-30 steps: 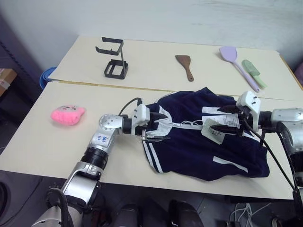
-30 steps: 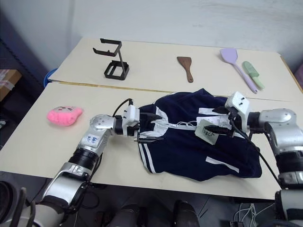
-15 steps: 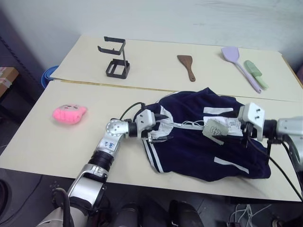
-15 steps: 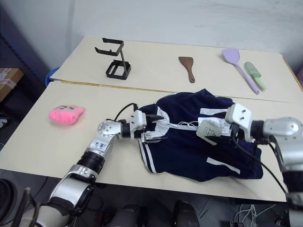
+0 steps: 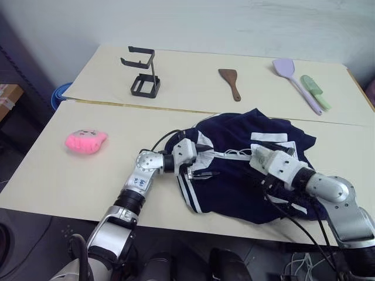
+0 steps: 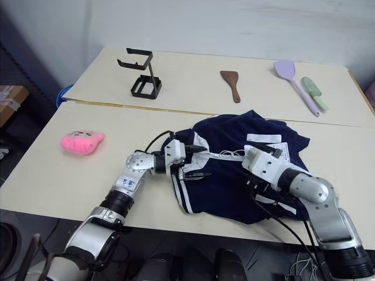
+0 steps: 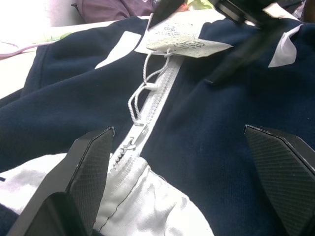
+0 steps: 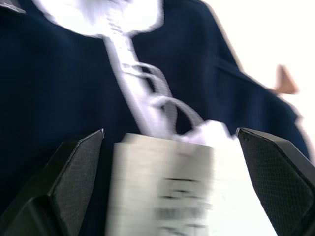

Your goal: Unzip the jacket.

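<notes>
A soft, limp navy-blue fabric jacket (image 5: 252, 175) lies crumpled on the cream desk (image 5: 70, 175), both tools, left (image 5: 202, 162) at nine o'clock and right (image 6: 275, 153) at three, spread open and empty; its small white zipper pull (image 7: 129, 144) looks the likely grasp point.

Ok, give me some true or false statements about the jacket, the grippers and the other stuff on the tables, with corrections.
1. The jacket is navy with a white zipper. True.
2. The left gripper is shut on the zipper pull. False: its fingers stand open at the collar end.
3. The pink plush toy lies on the jacket. False: it lies apart on the table.
4. Paper hang tags hang from the zipper by string. True.
5. The right gripper is open. True.
</notes>
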